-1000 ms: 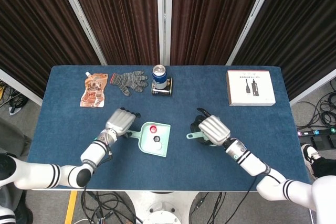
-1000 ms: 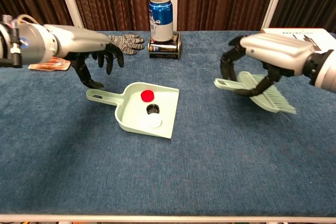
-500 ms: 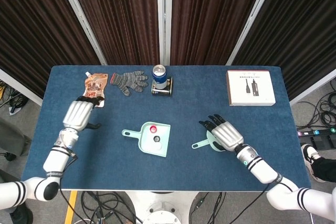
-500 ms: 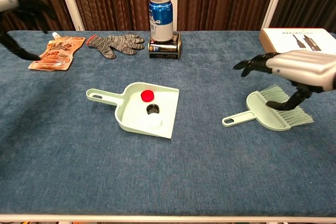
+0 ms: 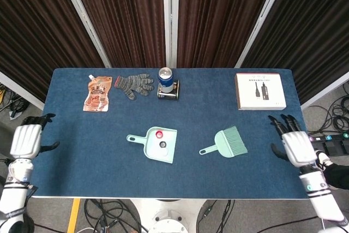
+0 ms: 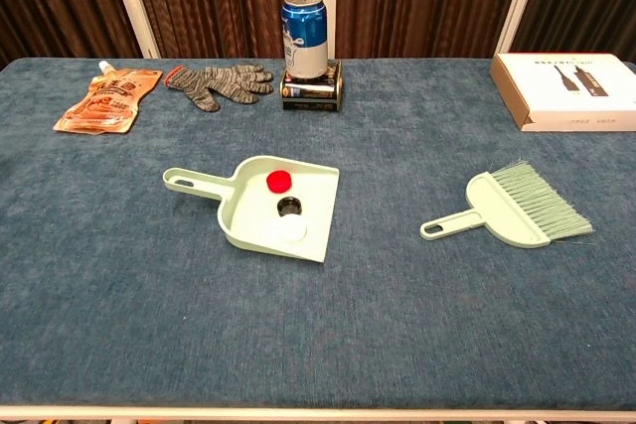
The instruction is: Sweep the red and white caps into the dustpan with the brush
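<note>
The dustpan (image 6: 281, 210) lies flat near the middle of the table (image 6: 119, 325), its handle pointing to the robot's left. Inside it sit 3 caps: the red cap (image 6: 279, 181) toward the far side, a black cap (image 6: 289, 208) in the middle, and the white cap (image 6: 290, 230) just beside the black one, nearest the open edge. The brush (image 6: 512, 210) lies on the cloth well apart from the dustpan on the right side, bristles fanned outward to the right, handle aimed at the pan.

The left hand (image 5: 27, 139) hangs off the left edge of the table, fingers spread, holding nothing. The right hand (image 5: 295, 144) sits at the right edge, fingers also spread and empty, clear of the brush.

Both hands show only in the head view; the chest view shows neither. The chest view shows the can (image 6: 305, 21) standing upright on a small dark box (image 6: 312, 87), with a glove (image 6: 216, 83), a pouch (image 6: 109, 99) and a flat carton (image 6: 566, 90) along the far edge.
</note>
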{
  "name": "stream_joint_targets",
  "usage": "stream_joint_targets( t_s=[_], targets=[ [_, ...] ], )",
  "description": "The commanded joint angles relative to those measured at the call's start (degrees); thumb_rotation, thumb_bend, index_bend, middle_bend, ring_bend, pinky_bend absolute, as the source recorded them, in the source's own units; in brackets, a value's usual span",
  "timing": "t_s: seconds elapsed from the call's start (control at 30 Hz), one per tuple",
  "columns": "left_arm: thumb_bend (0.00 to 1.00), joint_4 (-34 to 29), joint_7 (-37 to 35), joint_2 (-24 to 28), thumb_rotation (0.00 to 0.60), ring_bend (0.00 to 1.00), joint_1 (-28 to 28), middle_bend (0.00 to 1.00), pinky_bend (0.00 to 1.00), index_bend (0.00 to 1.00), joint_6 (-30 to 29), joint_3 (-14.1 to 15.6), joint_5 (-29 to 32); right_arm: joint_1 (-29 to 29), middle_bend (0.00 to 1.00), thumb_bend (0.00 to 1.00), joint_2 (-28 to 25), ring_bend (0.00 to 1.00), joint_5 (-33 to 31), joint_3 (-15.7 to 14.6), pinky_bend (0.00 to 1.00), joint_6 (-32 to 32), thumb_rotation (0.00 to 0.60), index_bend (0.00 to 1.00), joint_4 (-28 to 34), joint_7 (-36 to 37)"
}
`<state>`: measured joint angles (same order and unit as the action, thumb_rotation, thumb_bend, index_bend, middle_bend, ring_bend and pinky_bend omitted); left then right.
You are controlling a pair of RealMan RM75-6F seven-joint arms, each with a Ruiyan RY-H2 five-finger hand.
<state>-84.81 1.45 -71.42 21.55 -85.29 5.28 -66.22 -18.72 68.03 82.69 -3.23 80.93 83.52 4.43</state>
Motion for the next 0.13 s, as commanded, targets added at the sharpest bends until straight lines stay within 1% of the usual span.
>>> stream_joint_targets(
  t_s=[0.03,0.13],
  targets=[
    [0.11,-1.2,-0.3,1.5,0.600,0.28,-4.1,0.32,0.21,0.24,-3.3,0.9,-1.9,5.8,0.23,0.28,-2.1,0.04,1.2,-1.4,0.07,6.0,0.600,0.06,2.0,2.1],
    [0.11,-2.3,-0.1,1.5,0.600,0.27,-6.7,0.32,0.21,0.24,-5.7,1.1,-3.8,8.6,0.23,0.28,-1.4,0.04,2.0,-1.5,0.07,9.1,0.600,0.07,2.0,2.2]
  ],
)
